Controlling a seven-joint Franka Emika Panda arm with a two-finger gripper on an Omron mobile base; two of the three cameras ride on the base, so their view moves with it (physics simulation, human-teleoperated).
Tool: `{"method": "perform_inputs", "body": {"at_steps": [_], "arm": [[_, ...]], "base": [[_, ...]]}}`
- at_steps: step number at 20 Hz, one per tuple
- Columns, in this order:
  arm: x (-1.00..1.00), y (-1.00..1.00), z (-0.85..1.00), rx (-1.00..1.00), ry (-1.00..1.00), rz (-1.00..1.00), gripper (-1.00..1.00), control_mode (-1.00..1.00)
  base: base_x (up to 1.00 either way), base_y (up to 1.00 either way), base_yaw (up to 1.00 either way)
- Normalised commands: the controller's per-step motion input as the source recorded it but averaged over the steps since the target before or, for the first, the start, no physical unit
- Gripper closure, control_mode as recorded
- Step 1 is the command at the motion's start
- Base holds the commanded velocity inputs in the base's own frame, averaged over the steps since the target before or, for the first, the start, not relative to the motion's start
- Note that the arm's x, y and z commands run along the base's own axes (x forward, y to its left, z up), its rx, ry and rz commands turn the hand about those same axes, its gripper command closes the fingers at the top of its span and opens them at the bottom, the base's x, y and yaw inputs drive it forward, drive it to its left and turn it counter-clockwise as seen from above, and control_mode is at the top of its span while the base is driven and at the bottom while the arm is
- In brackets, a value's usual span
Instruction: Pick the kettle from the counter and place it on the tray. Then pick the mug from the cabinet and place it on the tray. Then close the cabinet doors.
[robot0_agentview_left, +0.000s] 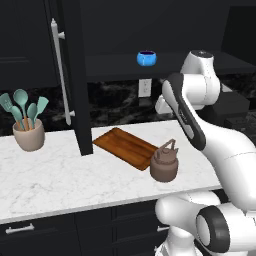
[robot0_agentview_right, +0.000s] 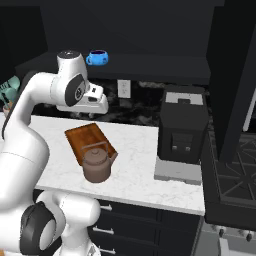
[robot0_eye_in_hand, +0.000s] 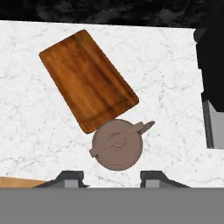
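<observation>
The brown-grey kettle (robot0_agentview_left: 164, 162) (robot0_agentview_right: 97, 166) (robot0_eye_in_hand: 118, 147) stands on the white marble counter (robot0_agentview_left: 60, 175), right against the near end of the reddish-brown tray (robot0_agentview_left: 125, 146) (robot0_agentview_right: 86, 141) (robot0_eye_in_hand: 87, 78). My gripper (robot0_eye_in_hand: 111, 178) hangs high above the kettle and looks straight down on it, open, with nothing between its fingertips (robot0_eye_in_hand: 70, 177). The hand (robot0_agentview_right: 95, 100) is well clear of the counter. A blue mug (robot0_agentview_left: 146, 58) (robot0_agentview_right: 98, 58) sits on the shelf of the dark cabinet (robot0_agentview_left: 165, 62). The cabinet doors stand open: the left one (robot0_agentview_left: 77, 75) edge-on with its bar handle (robot0_agentview_left: 60, 70), the right one (robot0_agentview_right: 232, 75).
A beige pot with teal utensils (robot0_agentview_left: 28, 132) stands at the counter's left. A black coffee machine (robot0_agentview_right: 182, 130) sits right of the kettle, with a stove (robot0_agentview_right: 235, 175) beyond it. Dark drawers (robot0_agentview_left: 50, 230) run below the counter.
</observation>
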Motion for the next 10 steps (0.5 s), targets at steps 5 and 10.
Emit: {"method": "perform_inputs", "body": {"at_steps": [5,10], "arm": [[-0.03,0.00,-0.06,-0.04,-0.01,0.00,-1.00,-1.00],[-0.28,-0.09,-0.33,-0.04,-0.01,0.00,-1.00,-1.00]], "base": [[0.00,0.00,0.00],[0.00,0.00,0.00]]}}
